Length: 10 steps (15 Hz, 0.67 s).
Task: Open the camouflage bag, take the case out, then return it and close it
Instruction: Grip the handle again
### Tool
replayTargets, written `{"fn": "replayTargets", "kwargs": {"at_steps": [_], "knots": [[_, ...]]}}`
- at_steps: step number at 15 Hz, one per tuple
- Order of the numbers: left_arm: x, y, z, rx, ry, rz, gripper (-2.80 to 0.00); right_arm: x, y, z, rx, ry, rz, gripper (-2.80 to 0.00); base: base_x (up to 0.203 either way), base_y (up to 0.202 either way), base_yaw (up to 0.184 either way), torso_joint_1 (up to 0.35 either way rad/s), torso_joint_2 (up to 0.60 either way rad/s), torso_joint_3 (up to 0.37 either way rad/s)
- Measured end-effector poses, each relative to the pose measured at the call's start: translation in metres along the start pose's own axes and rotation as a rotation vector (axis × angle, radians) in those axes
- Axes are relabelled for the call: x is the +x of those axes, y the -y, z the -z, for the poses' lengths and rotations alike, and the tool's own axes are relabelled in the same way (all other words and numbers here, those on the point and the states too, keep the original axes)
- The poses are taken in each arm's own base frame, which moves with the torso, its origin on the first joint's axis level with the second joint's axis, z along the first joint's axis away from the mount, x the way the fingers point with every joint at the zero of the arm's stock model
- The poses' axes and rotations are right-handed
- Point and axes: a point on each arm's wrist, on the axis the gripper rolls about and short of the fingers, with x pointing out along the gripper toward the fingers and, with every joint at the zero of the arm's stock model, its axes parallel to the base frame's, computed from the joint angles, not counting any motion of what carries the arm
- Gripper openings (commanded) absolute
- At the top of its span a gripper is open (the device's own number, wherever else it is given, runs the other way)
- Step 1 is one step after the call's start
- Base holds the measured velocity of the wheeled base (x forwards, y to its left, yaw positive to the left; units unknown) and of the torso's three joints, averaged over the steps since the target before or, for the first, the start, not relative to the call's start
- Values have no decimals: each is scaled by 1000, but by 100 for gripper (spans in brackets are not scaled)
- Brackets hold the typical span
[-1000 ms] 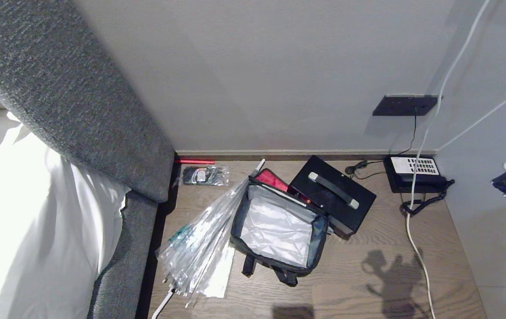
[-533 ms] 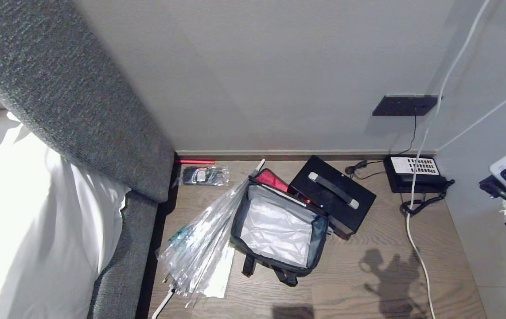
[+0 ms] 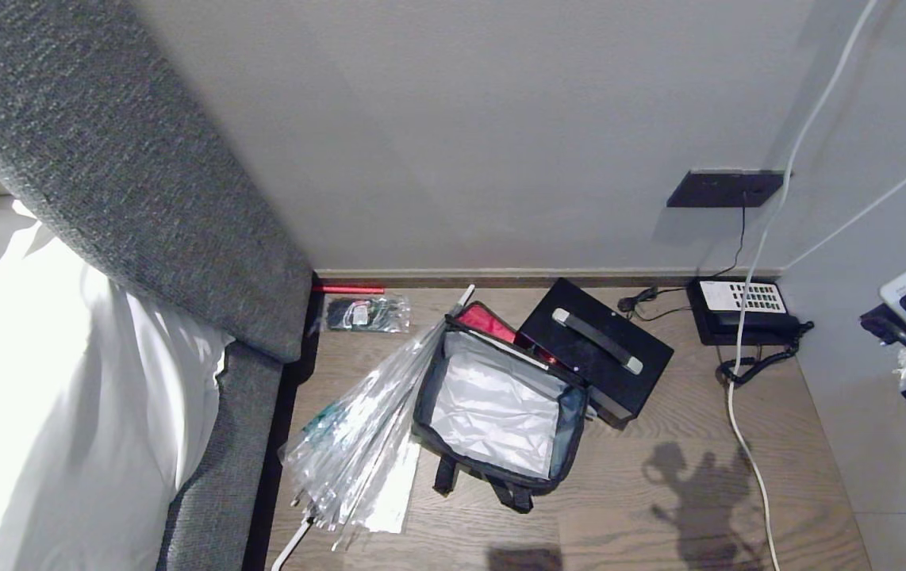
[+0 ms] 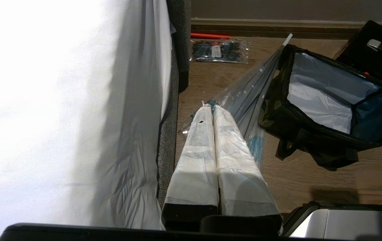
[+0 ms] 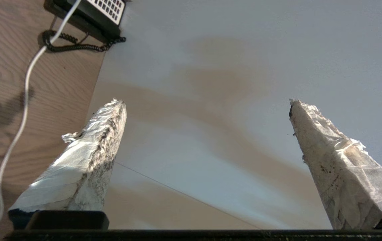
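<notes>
Bag: the boxy soft camouflage bag [image 3: 498, 412] with black trim and straps lay on the wooden floor [image 3: 659, 444], its top open and its crinkled silvery-white lining showing; nothing could be seen inside.
Case: the flat black case with a silver-capped handle [image 3: 596, 349] lay on the floor at about 1 o'clock from the bag, touching its far corner.
Umbrella: the clear plastic-wrapped umbrella [image 3: 358, 436] lay against the bag's side at 9 o'clock.
Right tool [image 5: 207, 134]: its two tape-wrapped fingers [image 5: 87, 157] stood wide apart with nothing between them, facing a pale wall, at 3 o'clock from the bag and well apart from it.
Left tool [image 4: 212, 110]: its white padded fingers were pressed together, empty, above the floor beside the grey bed edge [image 4: 167, 140], near the umbrella.
Telephone: a black desk telephone with a white keypad [image 3: 742, 311] sat by the wall at 2 o'clock from the bag.
</notes>
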Motion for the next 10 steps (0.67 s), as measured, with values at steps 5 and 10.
{"fn": "replayTargets", "kwargs": {"at_steps": [5, 10], "knots": [[0, 0, 0, 0, 0, 0, -280, -2, 6, 1, 42, 5, 12, 0, 0, 0, 0, 0, 0, 0], [0, 0, 0, 0, 0, 0, -280, -8, 4, 8, 28, 19, -5, 0, 0, 0, 0, 0, 0, 0]]}}
